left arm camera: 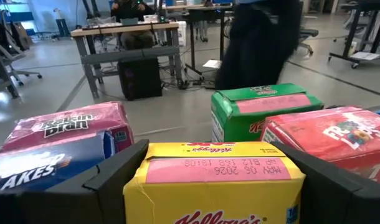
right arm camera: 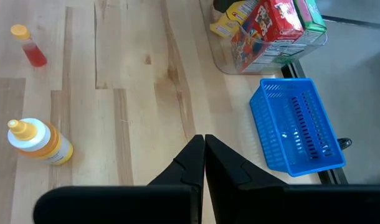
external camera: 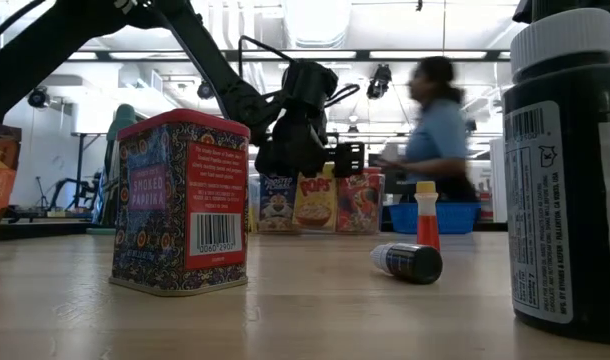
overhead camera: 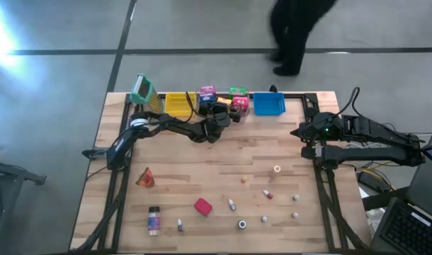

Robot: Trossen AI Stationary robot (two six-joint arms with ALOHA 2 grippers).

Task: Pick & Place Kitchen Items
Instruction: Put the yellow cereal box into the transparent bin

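My left gripper [left arm camera: 213, 155] reaches over the clear bin [overhead camera: 223, 106] at the table's far edge and has its open fingers around a yellow cereal box [left arm camera: 215, 186]. Behind it stand a green box [left arm camera: 265, 112], a red box [left arm camera: 327, 137], a pink box [left arm camera: 71, 124] and a blue box [left arm camera: 40, 165]. In the low view this gripper [external camera: 300, 160] hangs over the row of boxes [external camera: 315, 200]. My right gripper [overhead camera: 301, 132] waits shut over the table's right side, touching nothing. A red block [overhead camera: 202, 206], orange wedge [overhead camera: 145, 178], purple-labelled jar [overhead camera: 154, 219] and small bottles [overhead camera: 232, 205] lie on the near half. My left gripper has the yellow cereal box between its two fingers [left arm camera: 115, 177], one on each narrow side near the top [left arm camera: 154, 163]. The fingers come from the table's near side, nearly level. The box stands upright; in the low view its foot sits level with the neighbouring boxes.
A yellow bin [overhead camera: 177, 104] sits left of the clear bin and a blue bin [overhead camera: 268, 103] right of it. A green-framed item [overhead camera: 141, 90] leans at the far left corner. A person [external camera: 440, 130] walks beyond the far edge.
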